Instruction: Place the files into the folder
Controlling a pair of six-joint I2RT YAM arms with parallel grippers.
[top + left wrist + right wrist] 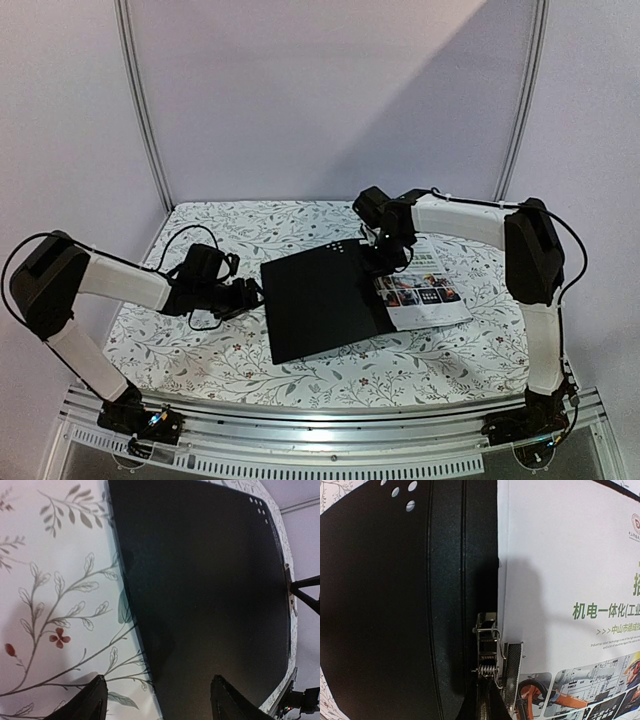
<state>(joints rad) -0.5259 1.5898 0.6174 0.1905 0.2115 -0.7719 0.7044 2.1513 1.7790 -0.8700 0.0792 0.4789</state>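
Folder (320, 300) open, black inside up. Left gripper (157, 706) jaws apart astride its edge; right gripper (487, 700) closed at its clip (490, 640), beside brochure (560, 555).

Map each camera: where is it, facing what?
Top external: above, behind the robot, looking down on flat black open folder, colourful printed brochure sheet; left arm, right arm show.
Left wrist: low, facing folder's edge; open left gripper shows.
Right wrist: over folder's metal clip, brochure; shut right gripper shows.
Shared: all see the folder.
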